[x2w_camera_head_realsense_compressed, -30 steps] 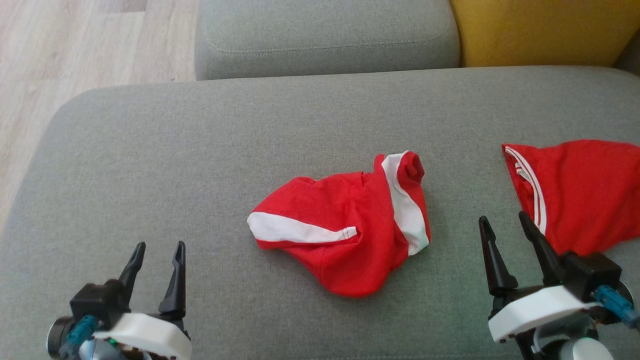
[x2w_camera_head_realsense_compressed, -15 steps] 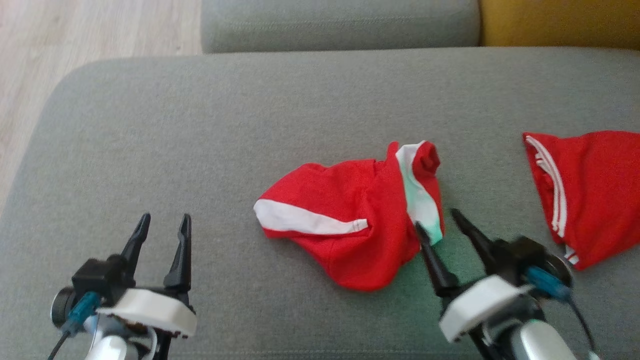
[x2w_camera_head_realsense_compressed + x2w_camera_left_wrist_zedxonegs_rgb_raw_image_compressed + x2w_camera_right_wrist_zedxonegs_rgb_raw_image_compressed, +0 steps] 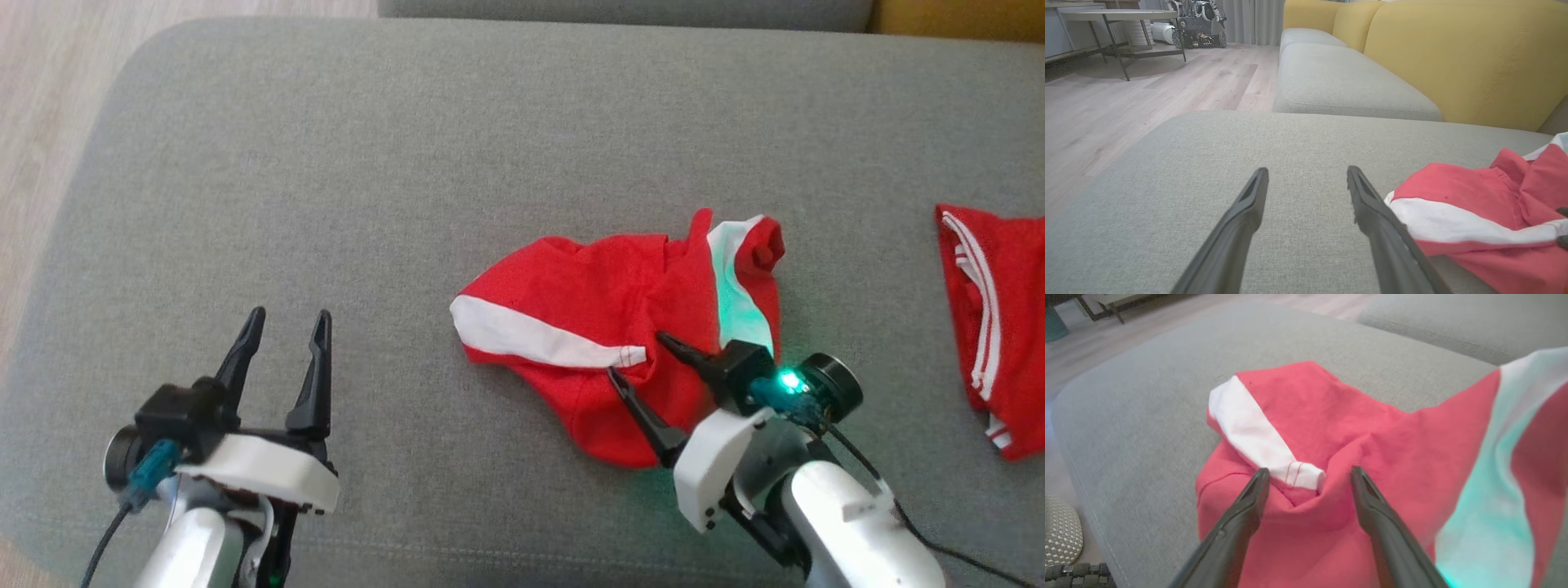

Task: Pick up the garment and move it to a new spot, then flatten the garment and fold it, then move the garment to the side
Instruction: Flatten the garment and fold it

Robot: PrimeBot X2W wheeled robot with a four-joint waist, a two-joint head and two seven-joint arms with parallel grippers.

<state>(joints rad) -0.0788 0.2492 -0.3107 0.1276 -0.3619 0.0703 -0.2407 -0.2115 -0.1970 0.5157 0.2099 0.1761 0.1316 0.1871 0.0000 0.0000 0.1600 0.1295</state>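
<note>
A crumpled red garment (image 3: 604, 310) with white bands lies on the grey sofa cushion (image 3: 367, 163). It also shows as the red garment (image 3: 1339, 457) in the right wrist view and at the right edge (image 3: 1478, 212) of the left wrist view. My right gripper (image 3: 635, 356) is open over its near part, its two fingers standing either side of a raised fold by the end of a white band (image 3: 1265, 437). Off to the left, my left gripper (image 3: 284, 322) is open above bare cushion, apart from the garment.
A second red piece with thin white stripes (image 3: 992, 318) lies at the cushion's right edge. Another grey cushion (image 3: 1339, 85) and a yellow backrest (image 3: 1470, 57) stand behind. Wooden floor (image 3: 33, 114) runs past the cushion's left edge, with a table (image 3: 1118, 24) farther off.
The head camera has tilted down and shifted. My right gripper has swung left from beside the striped piece onto the crumpled garment, still open. The left gripper has kept its pose.
</note>
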